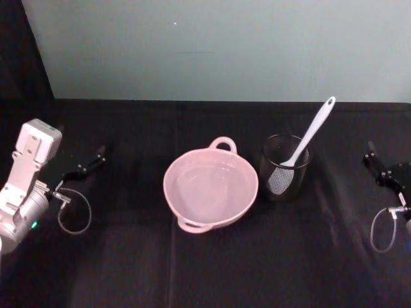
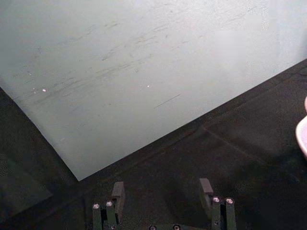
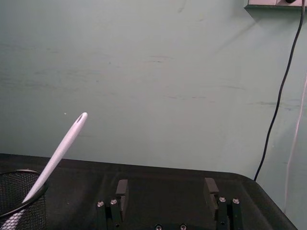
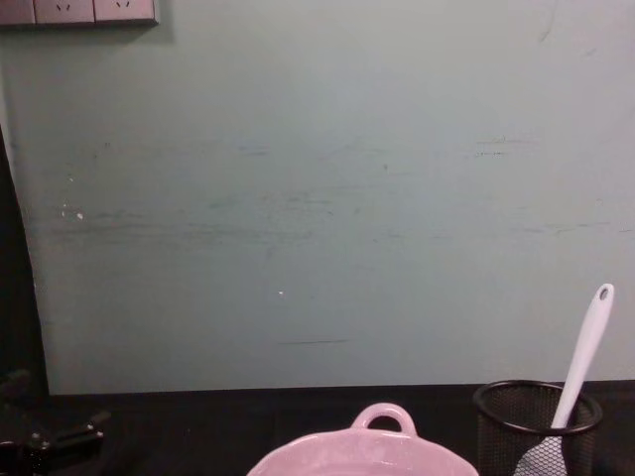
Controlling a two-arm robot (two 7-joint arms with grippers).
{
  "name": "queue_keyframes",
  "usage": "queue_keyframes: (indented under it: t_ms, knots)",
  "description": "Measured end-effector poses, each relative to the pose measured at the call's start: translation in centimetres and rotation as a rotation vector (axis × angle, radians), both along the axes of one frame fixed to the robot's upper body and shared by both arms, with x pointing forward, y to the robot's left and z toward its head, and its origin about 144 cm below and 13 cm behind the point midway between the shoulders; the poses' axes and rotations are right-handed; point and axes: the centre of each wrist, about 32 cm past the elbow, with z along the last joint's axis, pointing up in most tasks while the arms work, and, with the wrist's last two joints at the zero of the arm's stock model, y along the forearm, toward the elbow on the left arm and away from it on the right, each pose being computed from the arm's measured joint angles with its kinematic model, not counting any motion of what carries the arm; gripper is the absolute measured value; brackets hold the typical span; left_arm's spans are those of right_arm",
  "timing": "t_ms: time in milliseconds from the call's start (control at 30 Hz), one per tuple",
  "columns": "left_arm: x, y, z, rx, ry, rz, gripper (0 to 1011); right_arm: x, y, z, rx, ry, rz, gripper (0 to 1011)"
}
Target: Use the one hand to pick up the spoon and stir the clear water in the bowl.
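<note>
Pale green wall [image 4: 317,198] backs a counter [image 1: 128,269] draped in black cloth, with a socket strip and a cable high on the wall. Both tools rest low at the counter's edges with fingers spread, holding nothing: the left tool [image 2: 162,194] and the right tool [image 3: 166,190]. Inward of the right tool stands the black mesh cup [image 1: 285,168] with the white spoon [image 1: 310,133] leaning in it; beyond that sits the pink bowl [image 1: 210,187] of water [image 1: 209,183]. Likely risks: dragging the slanted handle could tip the light cup, and a glancing grip could slip off smooth plastic.
</note>
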Motion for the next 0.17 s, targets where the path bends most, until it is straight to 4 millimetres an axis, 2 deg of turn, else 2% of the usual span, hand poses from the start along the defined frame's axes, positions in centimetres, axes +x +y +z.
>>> queue_keyframes:
  t_ms: [167]
  knots:
    - [0.00, 0.00, 0.00, 0.000, 0.000, 0.000, 1011, -0.01, 0.00, 0.00, -0.001, 0.000, 0.000, 1003]
